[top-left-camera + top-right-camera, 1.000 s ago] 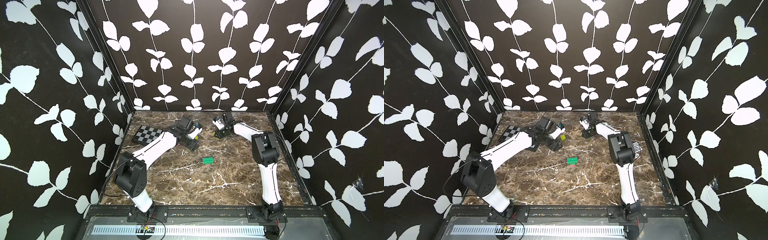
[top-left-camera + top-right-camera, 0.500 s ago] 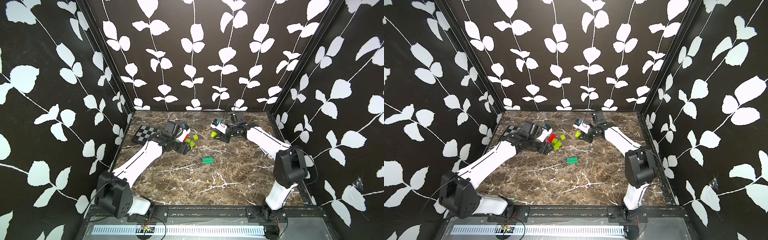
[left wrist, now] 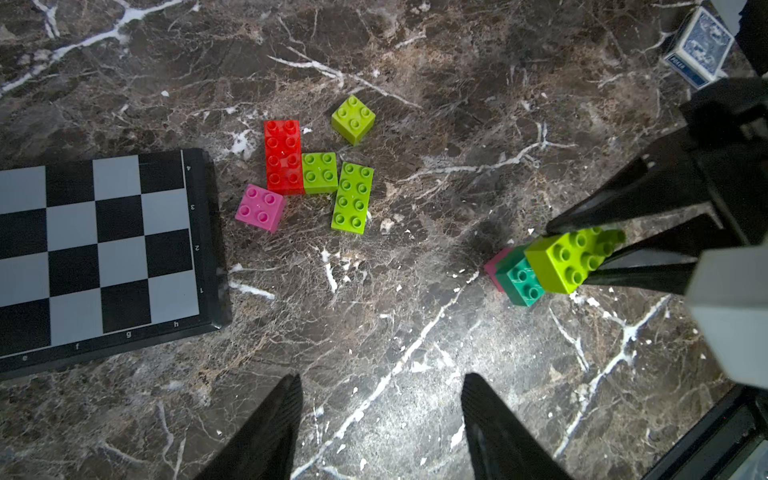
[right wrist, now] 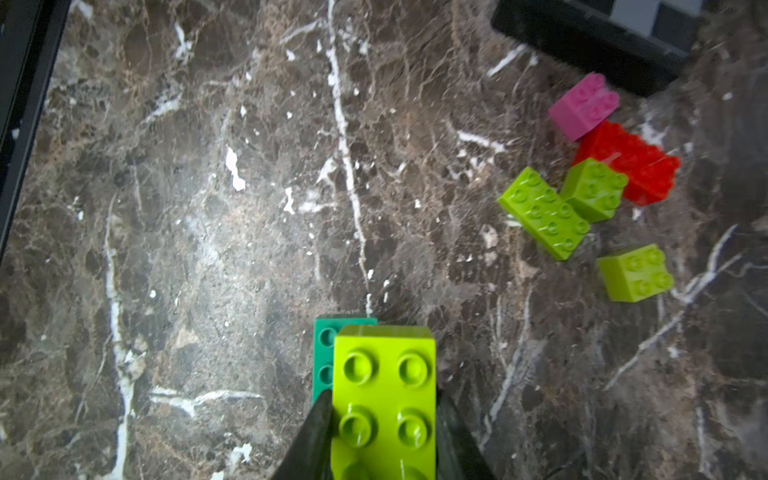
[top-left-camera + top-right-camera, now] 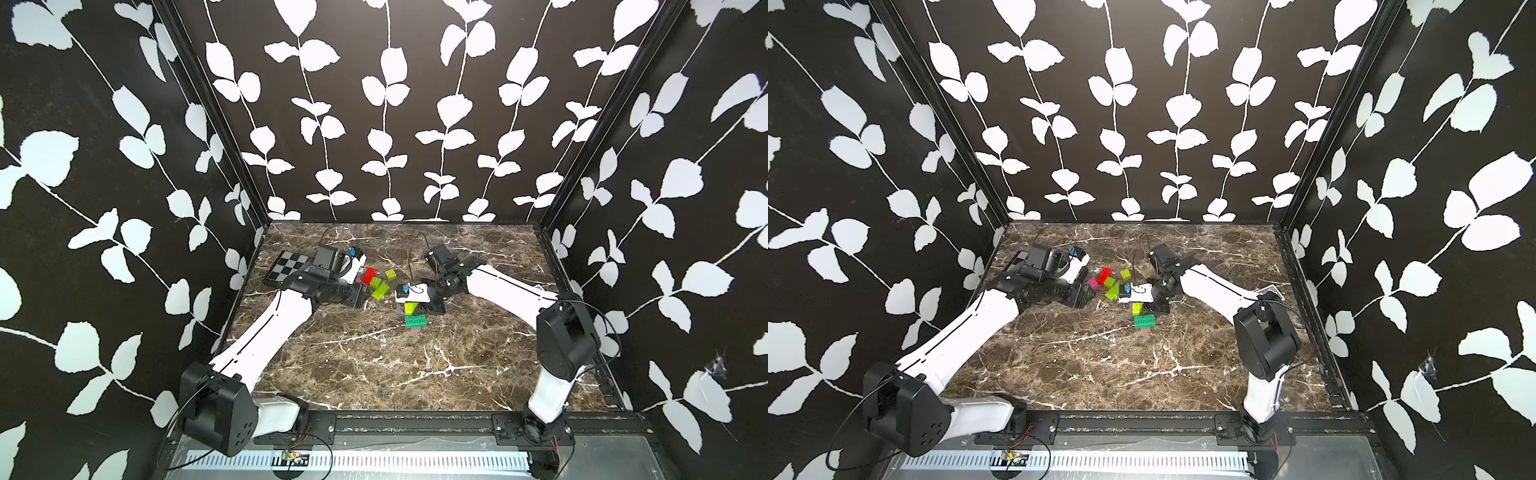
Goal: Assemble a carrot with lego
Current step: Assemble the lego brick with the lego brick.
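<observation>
My right gripper [image 4: 384, 419] is shut on a lime two-by-four lego brick [image 4: 384, 399]. It holds the brick over part of a green brick [image 4: 326, 353], which sits on a pink brick [image 3: 496, 266] near the table's middle; whether lime and green touch I cannot tell. This small stack [image 5: 415, 322] is the only joined part of the carrot that shows. My left gripper [image 3: 381, 377] is open and empty above bare marble, left of the stack. Loose lego lies beyond it: a red brick [image 3: 283, 156], a pink one [image 3: 260, 207] and three lime ones [image 3: 352, 197].
A black-and-grey checkered board [image 3: 104, 249] lies at the back left, close to the loose bricks. A small blue card box [image 3: 698, 50] sits near the right arm. Black leaf-patterned walls [image 5: 374, 124] enclose the marble table [image 5: 374, 374] on three sides.
My right gripper has carried the lime brick forward and left, from the back of the table to the green brick. My left arm drew back to the left, uncovering the loose bricks.
</observation>
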